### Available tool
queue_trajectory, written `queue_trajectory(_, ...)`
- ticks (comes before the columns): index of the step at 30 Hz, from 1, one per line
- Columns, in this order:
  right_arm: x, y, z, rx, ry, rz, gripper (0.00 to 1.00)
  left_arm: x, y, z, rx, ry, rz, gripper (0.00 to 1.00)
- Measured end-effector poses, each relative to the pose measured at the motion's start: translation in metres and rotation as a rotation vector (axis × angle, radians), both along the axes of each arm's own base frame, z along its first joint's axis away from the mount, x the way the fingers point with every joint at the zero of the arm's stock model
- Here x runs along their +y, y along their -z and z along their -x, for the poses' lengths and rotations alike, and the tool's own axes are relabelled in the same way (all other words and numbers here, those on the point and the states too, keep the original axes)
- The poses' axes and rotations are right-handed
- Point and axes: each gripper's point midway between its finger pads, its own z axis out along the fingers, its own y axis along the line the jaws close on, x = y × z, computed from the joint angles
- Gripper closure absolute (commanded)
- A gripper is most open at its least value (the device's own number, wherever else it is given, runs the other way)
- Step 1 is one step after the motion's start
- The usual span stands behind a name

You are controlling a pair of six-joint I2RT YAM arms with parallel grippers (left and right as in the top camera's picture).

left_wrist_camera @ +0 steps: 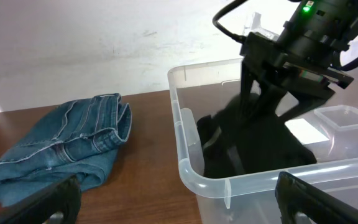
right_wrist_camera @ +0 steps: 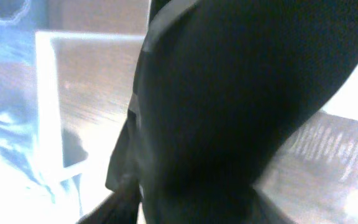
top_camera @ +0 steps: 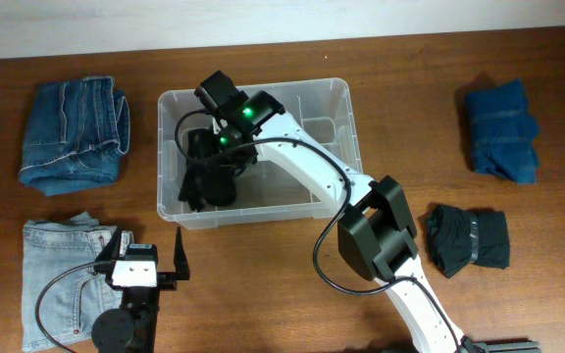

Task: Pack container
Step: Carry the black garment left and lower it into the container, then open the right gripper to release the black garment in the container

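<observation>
The container [top_camera: 253,94] is a clear plastic bin at the table's middle; its near corner [left_wrist_camera: 188,168] fills the left wrist view. A black folded garment [top_camera: 207,181] [left_wrist_camera: 253,146] [right_wrist_camera: 229,93] lies in its left half. My right gripper [top_camera: 212,157] [left_wrist_camera: 263,118] [right_wrist_camera: 197,208] reaches down into the bin with its fingers spread on either side of that garment, which fills the right wrist view. My left gripper [top_camera: 142,245] [left_wrist_camera: 179,199] hangs open and empty in front of the bin's near left corner.
Folded dark blue jeans [top_camera: 75,132] [left_wrist_camera: 73,146] lie left of the bin and light blue jeans [top_camera: 67,279] lie at the front left under the left arm. A folded blue garment [top_camera: 500,129] and a black one [top_camera: 469,238] lie at the right. A small clear box [top_camera: 322,132] [left_wrist_camera: 347,118] sits in the bin's right half.
</observation>
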Motion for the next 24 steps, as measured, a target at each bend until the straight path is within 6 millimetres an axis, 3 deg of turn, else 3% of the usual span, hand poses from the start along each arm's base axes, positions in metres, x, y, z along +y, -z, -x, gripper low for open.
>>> queue_trajectory(2, -0.001, 0.001, 0.001, 0.007, 0.003, 0.005, 0.35, 0.0, 0.0, 0.0, 0.0, 0.0, 0.0, 0.01)
queue_trajectory(4, -0.003, 0.002, 0.002, 0.012, 0.004, 0.013, 0.29, 0.0, 0.0, 0.0, 0.0, 0.0, 0.0, 0.01)
queue_trajectory(14, -0.023, 0.009, 0.004, 0.017, 0.001, 0.097, 0.25, 0.0, 0.0, 0.0, 0.0, 0.0, 0.0, 0.01)
queue_trajectory(18, -0.048, 0.014, 0.0, 0.017, 0.017, 0.188, 0.27, 0.0, 0.0, 0.0, 0.0, 0.0, 0.0, 0.01)
queue_trajectory(22, -0.082, 0.019, -0.004, 0.031, 0.052, 0.293, 0.37, 0.0, 0.0, 0.0, 0.0, 0.0, 0.0, 0.01)
queue_trajectory(24, -0.096, 0.02, -0.01, 0.026, 0.066, 0.327, 0.47, 0.0, 0.0, 0.0, 0.0, 0.0, 0.0, 0.01)
